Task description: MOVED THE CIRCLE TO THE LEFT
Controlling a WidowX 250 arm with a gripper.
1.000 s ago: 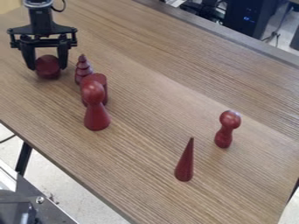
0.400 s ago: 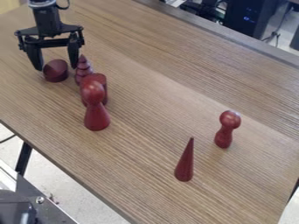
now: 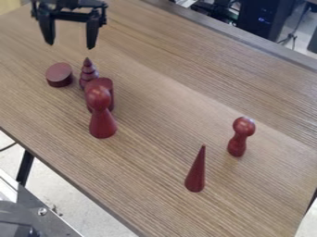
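Wood-grain tabletop (image 3: pixel 161 102) below, red disc (image 3: pixel 59 74) flat beside the tiered cone (image 3: pixel 88 73), likely set there for the leftward move; my claw (image 3: pixel 70 46) hangs spread, clear of it.

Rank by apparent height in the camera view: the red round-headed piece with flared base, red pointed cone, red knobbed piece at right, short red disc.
Largest to smallest:
1. Round-headed piece
2. Pointed cone
3. Knobbed piece
4. Short disc
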